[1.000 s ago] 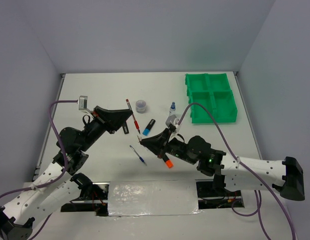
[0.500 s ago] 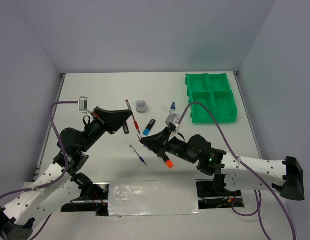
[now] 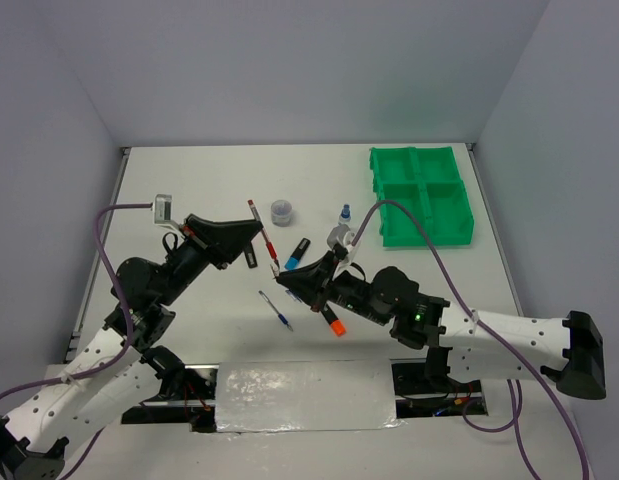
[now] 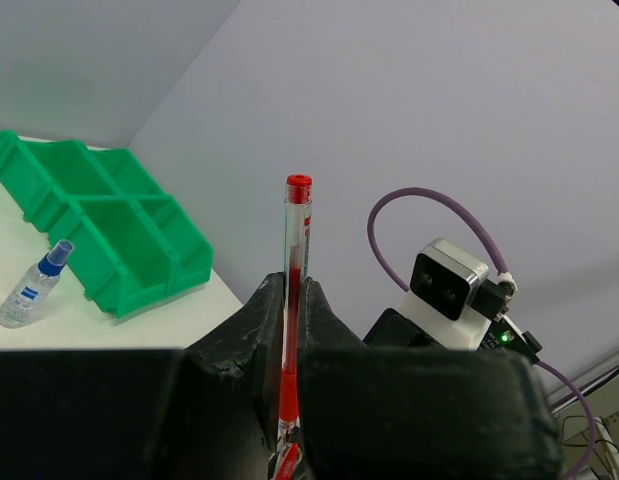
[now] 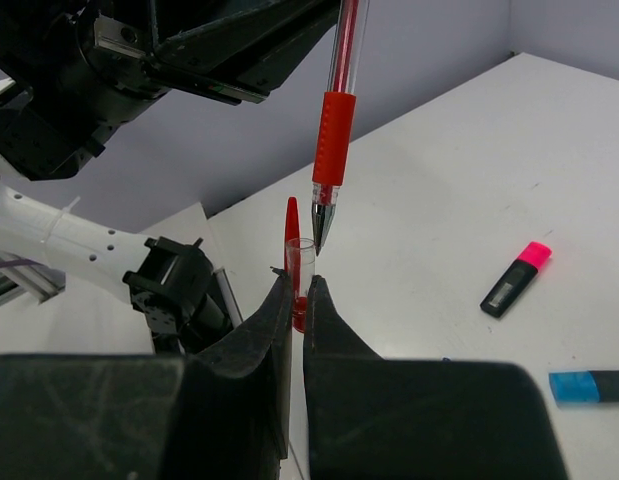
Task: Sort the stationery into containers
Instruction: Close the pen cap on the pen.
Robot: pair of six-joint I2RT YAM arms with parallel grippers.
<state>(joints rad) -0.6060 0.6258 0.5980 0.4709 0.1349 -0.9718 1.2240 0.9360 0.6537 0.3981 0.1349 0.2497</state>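
The left gripper [image 4: 289, 295] is clamped on the one red pen [image 4: 297, 215], which stands straight up between its fingers, a clear barrel with a red end. The right gripper [image 5: 297, 290] is pinched shut on the pen's cap [image 5: 292, 225], a small clear tube with a red clip. Both are held in the air above the table's middle. From the right wrist you can see the pen's red grip and metal tip pointing down right at the cap's open mouth; I can't tell whether they touch.

Lying further out on the white table [image 3: 189, 180] are one blue pen [image 3: 277, 311], a blue-tipped highlighter [image 3: 299, 252] and an orange-tipped highlighter [image 3: 334, 325]. The third, a pink-tipped highlighter [image 5: 516, 280], is plain only from the right wrist. Beyond them stand one round greyish tub [image 3: 282, 210] and one blue-capped clear bottle [image 3: 344, 213]. At the far right corner is the single green tray [image 3: 422, 195] with four square compartments. The overhead view alone takes in the tub and the blue pen.
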